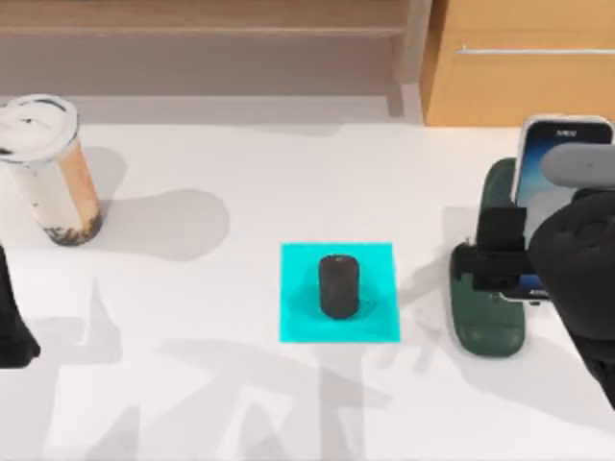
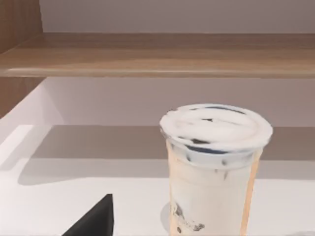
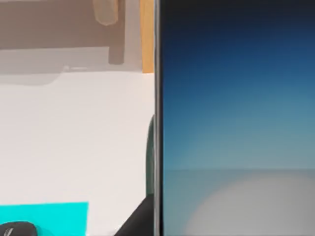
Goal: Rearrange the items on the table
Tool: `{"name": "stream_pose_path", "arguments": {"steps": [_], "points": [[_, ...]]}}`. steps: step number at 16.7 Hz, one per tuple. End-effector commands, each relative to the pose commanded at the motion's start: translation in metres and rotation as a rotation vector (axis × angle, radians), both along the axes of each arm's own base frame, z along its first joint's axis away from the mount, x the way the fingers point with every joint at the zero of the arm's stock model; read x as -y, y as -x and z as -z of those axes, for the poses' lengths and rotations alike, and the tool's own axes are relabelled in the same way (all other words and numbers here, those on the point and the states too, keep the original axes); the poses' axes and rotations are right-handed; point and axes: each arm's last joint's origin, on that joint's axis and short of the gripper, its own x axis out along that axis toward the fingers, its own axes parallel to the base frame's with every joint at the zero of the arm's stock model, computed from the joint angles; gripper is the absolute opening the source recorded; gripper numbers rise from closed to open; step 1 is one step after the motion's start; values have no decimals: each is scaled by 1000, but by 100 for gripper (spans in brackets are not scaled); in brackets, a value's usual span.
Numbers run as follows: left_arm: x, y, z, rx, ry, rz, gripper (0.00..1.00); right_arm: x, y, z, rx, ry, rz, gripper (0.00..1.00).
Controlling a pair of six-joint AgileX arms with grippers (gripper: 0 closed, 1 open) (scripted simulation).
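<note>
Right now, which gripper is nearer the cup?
Left. The left gripper sits at the table's left edge, just in front of the cup. The right gripper is far across at the right side, holding the phone.

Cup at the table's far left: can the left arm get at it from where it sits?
Probably yes. The cup stands upright with bare table between it and the left arm, which sits near the left edge.

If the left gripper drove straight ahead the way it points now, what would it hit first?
Most likely the cup: it stands upright just ahead in the left wrist view. Past it, bare table runs to the back wall. Depth is unclear, so treat this as a guess.
</note>
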Motion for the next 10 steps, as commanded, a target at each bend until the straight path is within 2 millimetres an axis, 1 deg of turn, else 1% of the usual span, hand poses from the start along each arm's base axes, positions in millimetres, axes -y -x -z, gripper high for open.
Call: {"name": "stream_pose_path", "arguments": {"steps": [2,3,4,7,8,9,10], "points": [[0,0,0,0,0,0,100,0,-1,-1,0,-2,3,0],[0,0,0,0,0,0,100,0,-1,-7,24,-25,8,0],[0,0,0,0,0,0,100,1,-1,-20,68,-70,16,0],[0,0,0,0,0,0,100,9,8,-76,252,-273,39,0],[0,0,0,0,0,0,100,13,12,-91,304,-332,41,0],[0,0,0,0,0,0,100,16,15,-104,344,-379,39,0],[0,0,0,0,0,0,100,18,17,-110,367,-405,32,0]]}}
